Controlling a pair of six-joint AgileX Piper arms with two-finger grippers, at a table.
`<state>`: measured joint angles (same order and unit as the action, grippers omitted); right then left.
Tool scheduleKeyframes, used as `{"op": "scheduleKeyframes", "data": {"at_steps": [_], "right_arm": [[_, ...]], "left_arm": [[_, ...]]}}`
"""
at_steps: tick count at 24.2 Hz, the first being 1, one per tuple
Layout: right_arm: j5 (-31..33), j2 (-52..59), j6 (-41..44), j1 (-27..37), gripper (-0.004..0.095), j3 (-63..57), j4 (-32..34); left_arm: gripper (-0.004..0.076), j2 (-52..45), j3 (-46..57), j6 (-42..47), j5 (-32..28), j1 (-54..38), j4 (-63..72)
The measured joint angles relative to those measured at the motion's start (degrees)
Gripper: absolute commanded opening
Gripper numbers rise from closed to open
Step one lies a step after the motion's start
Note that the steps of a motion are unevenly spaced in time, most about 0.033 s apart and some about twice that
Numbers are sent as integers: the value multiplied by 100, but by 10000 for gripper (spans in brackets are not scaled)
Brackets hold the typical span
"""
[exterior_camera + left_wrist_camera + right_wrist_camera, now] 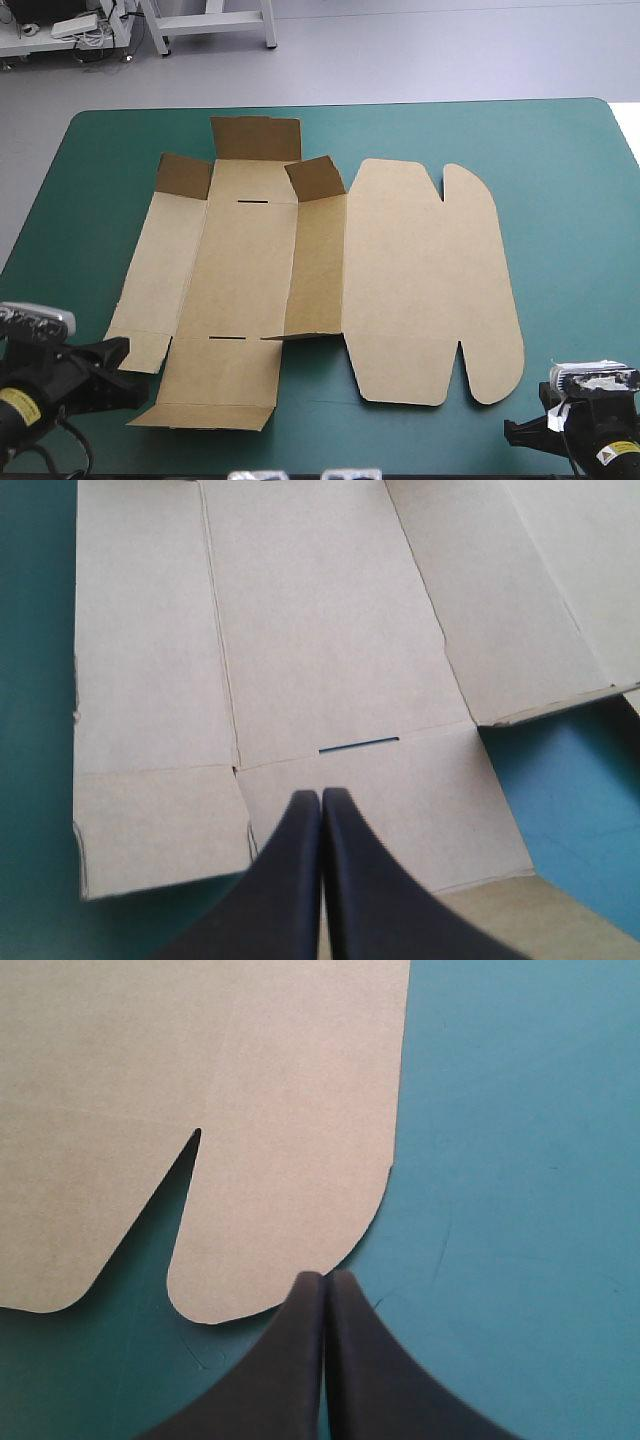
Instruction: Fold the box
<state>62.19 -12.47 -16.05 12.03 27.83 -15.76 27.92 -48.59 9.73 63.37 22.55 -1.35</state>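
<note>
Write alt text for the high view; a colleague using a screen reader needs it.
A brown box sheet lies mostly flat on a teal-green table, three small flaps raised at its far end. The left gripper is at its near left corner; the right gripper sits apart, near right.

Table (570, 200): teal-green cover with rounded far corners, showing on every side of the sheet.
Box (240, 290): one cut brown sheet lying on the cover at the table's middle, its near end close to the near edge.
Lid panel (425, 285): flat on the cover at the sheet's right, with rounded tabs.
Far flaps (255, 138): three stand raised at the sheet's far end.
</note>
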Motion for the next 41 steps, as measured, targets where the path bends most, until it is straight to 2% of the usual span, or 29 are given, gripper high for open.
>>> {"op": "scheduleKeyframes", "data": {"at_steps": [5,13,15,18,20,21,22,23,24,26,28,32,37,39,41], "right_arm": [[0,0,0,0,-13,0,0],[0,0,0,0,-13,0,0],[0,0,0,0,-13,0,0],[0,0,0,0,-13,0,0],[0,0,0,0,-13,0,0],[0,0,0,0,-13,0,0],[0,0,0,0,-13,0,0],[0,0,0,0,-13,0,0],[0,0,0,0,-13,0,0],[0,0,0,0,-13,0,0],[0,0,0,0,-13,0,0],[0,0,0,0,-13,0,0],[0,0,0,0,-13,0,0],[0,0,0,0,-13,0,0],[0,0,0,0,-13,0,0]], "left_arm": [[-8,1024,-450,-384,-215,0,-12],[-8,2512,-733,-444,-1152,-175,-192],[-7,2907,-818,-505,-1323,-499,-206],[-5,3490,-1017,-793,-1527,-1477,-62],[-5,3734,-1118,-1239,-1555,-2153,300],[-5,3927,-1162,-1771,-1555,-2883,892],[-5,4017,-1161,-1988,-1546,-3263,1165],[-5,4215,-1168,-2575,-1430,-4011,1882],[-5,4301,-1168,-2835,-1347,-4299,2245],[-5,4753,-1168,-3925,-709,-5386,3420],[-6,5134,-1168,-4474,-342,-5877,4017],[-5,5751,-1168,-4749,-13,-6136,4181],[4,5893,-1170,-4811,60,-6148,4215],[48,5893,-1177,-4972,186,-6148,4174],[146,5893,-1177,-5057,291,-6148,4092]]}}
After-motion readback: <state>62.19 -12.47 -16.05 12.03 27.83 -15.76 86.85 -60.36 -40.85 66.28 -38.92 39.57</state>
